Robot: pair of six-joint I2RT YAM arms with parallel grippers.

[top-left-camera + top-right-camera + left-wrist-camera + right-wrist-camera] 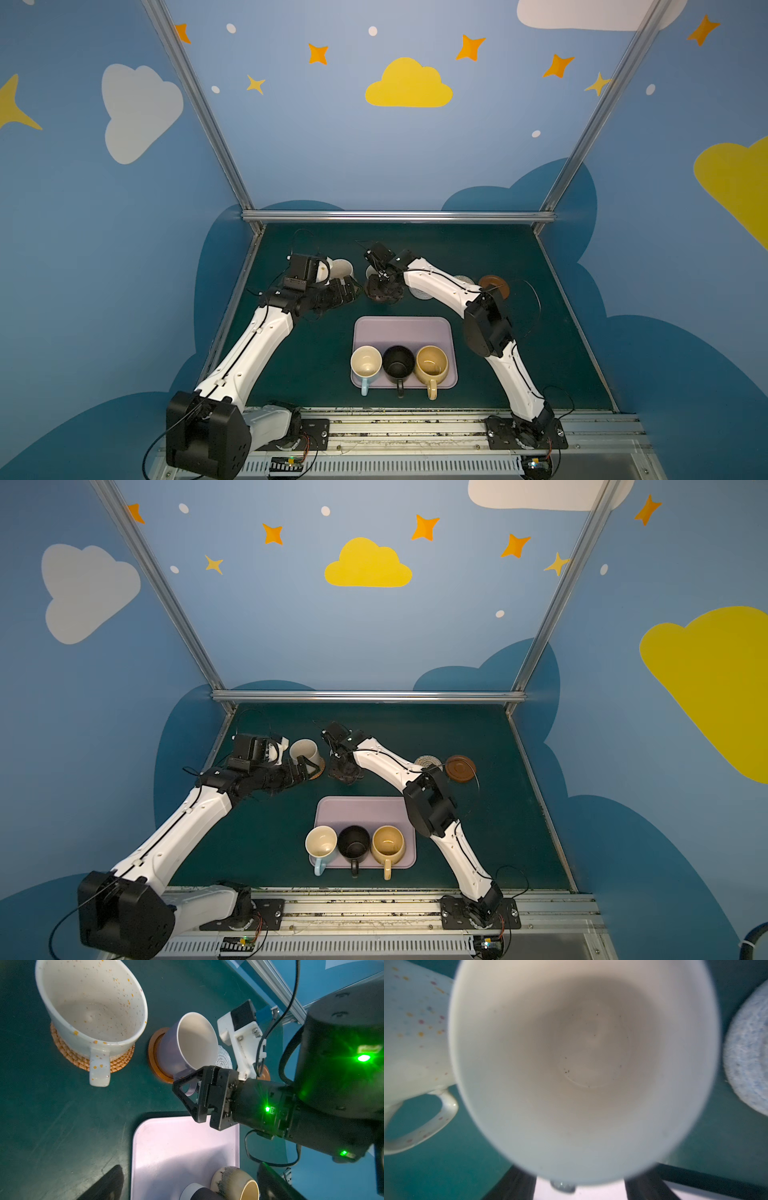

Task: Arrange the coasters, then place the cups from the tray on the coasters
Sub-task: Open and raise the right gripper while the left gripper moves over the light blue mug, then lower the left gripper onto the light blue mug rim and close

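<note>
**Lavender mug (195, 1043) on wood, right jaws apart at its handle**

Upright on a wooden coaster (151, 1059), the lavender mug stands just below the middle of both top views. The right gripper (384, 291) hangs over it. In the right wrist view its two dark fingers (519, 1184) stand apart with the mug's handle between them and a gap on each side, so nothing is gripped.

Just left of it, the cream mug (305, 752) sits on the orange woven coaster (68, 1053). The left gripper (351, 291) hovers beside that coaster, spread wide and holding nothing.

To the right of the lavender mug lies the grey coaster (225, 1057), partly under the right arm. Further right is a second wooden coaster (460, 767).

The tray (401, 328) lies at lower centre of the frame on the green table (311, 365). Along its lower edge the blue mug (365, 362), black mug (398, 362) and mustard mug (432, 365) stand close side by side. Their handles point down-frame past the rim.
</note>
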